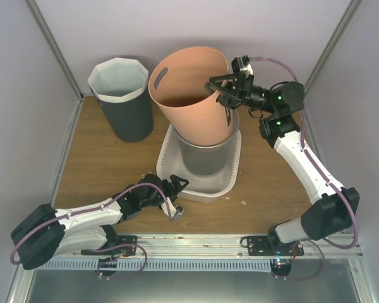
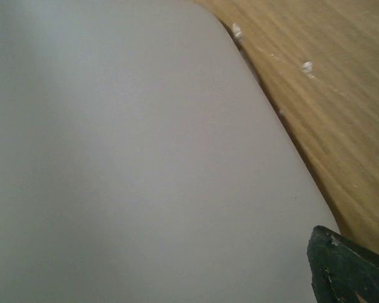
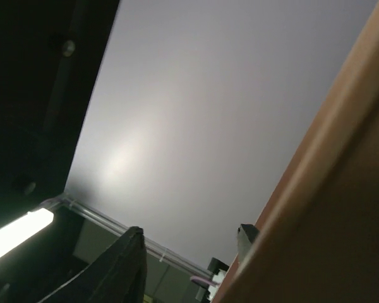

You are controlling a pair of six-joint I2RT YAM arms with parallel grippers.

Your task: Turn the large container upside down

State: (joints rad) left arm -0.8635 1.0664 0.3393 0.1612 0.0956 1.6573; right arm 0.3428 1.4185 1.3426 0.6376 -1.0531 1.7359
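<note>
While the orange container [image 1: 189,107] leans tilted, mouth up, in the metal pot [image 1: 205,158] inside the white tub [image 1: 169,158], I see my right gripper [image 1: 220,95] spread astride its wall, one finger clear of it. The left gripper [image 1: 175,192] sits by the tub's corner; it is wide open.

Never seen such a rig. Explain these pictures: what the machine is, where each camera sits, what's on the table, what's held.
Two robot arms are bolted to a wooden table. One picture looks down from above; the other two come from a camera on each wrist. On the table: a lined grey bin and a white tub holding a metal pot, with the large orange container tilted in it. The right gripper is at that container's rim; whether it grips is unclear. The left gripper sits low by the tub.
</note>
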